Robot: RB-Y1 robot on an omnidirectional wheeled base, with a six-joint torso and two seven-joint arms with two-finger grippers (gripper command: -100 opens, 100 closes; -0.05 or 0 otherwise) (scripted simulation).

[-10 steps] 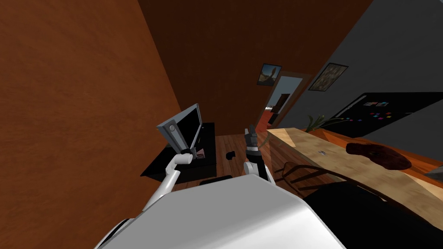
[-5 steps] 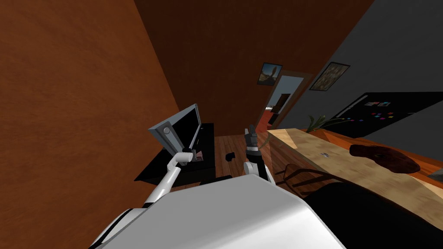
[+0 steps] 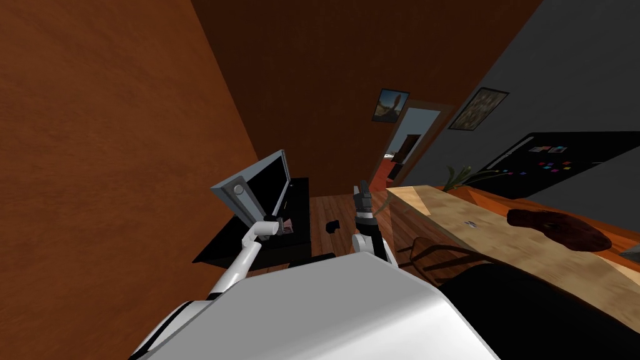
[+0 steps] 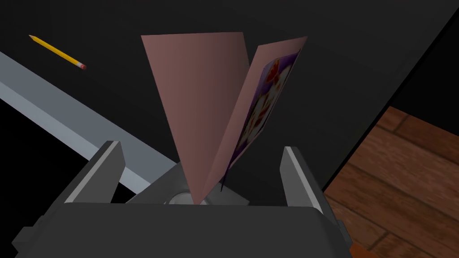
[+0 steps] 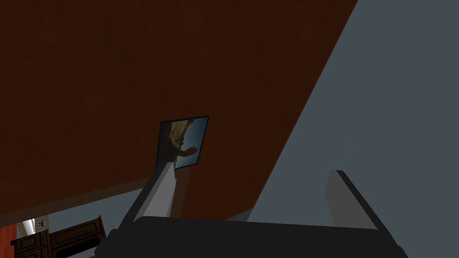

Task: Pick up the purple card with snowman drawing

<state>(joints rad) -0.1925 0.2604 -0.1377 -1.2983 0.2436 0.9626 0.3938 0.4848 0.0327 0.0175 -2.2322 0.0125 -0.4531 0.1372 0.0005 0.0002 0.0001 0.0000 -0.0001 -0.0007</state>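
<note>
Purple snowman card (image 4: 210, 112): folded, standing on its edge on the black worktop (image 4: 358, 53), its two leaves splayed in a V. The plain pinkish sides show most; the purple printed face is on the outer side of one leaf. The fold lies close to the palm of the left claw (image 4: 201, 148). That claw is wide: both fingers (image 4: 107, 170) stand apart from the card, one on each side, neither touching. In the head view the card (image 3: 288, 225) sits at the foot of the grey-framed monitor (image 3: 265, 181). A yellow pencil (image 4: 58, 52) lies well apart on the same worktop; wood floor (image 4: 403, 179) shows past its edge. The right claw (image 5: 252, 169), also wide and holding nothing, is raised beside the chest (image 3: 361, 190). Judgement: the step is the close. Squeeze slowly so the leaves fold flat together and do not buckle or skid out. Keep the fold deep between the fingers. Lift straight off the worktop and away from the monitor's frame.
</note>
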